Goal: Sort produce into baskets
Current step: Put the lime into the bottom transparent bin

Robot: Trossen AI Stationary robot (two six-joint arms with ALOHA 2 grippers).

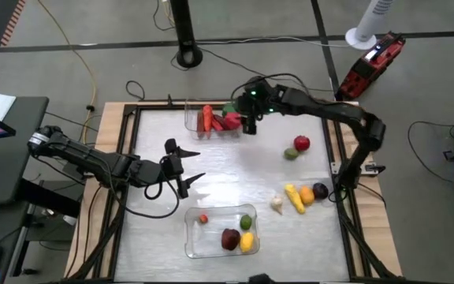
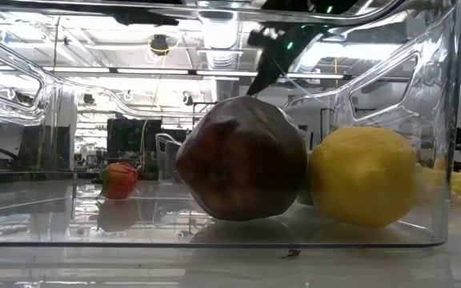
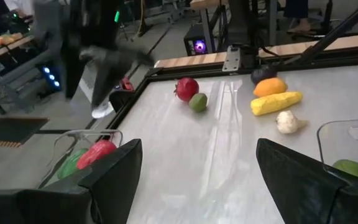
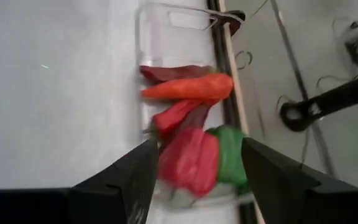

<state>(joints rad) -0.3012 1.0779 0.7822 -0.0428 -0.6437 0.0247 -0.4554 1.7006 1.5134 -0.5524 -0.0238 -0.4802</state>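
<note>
My right gripper [image 1: 249,120] hangs open above the right end of the far clear bin [image 1: 191,122]. That bin holds an orange carrot [image 4: 188,87], red peppers [image 4: 191,158] and a green piece [image 4: 229,155]. In the right wrist view the red pepper and the green piece show between the spread fingers. My left gripper [image 1: 184,164] is open and empty over the table's left middle. The near bin [image 1: 195,244] holds a dark red apple [image 2: 242,160], a lemon [image 2: 362,176], a lime [image 1: 246,222] and a small red-orange piece [image 2: 118,180].
Loose produce lies on the table's right side: a red pomegranate [image 1: 301,143] beside a green lime [image 1: 291,154], and nearer the front a corn cob [image 1: 294,198], an orange [image 1: 307,195], a dark purple piece [image 1: 320,191] and a whitish garlic [image 1: 277,203]. Bare table lies between the bins.
</note>
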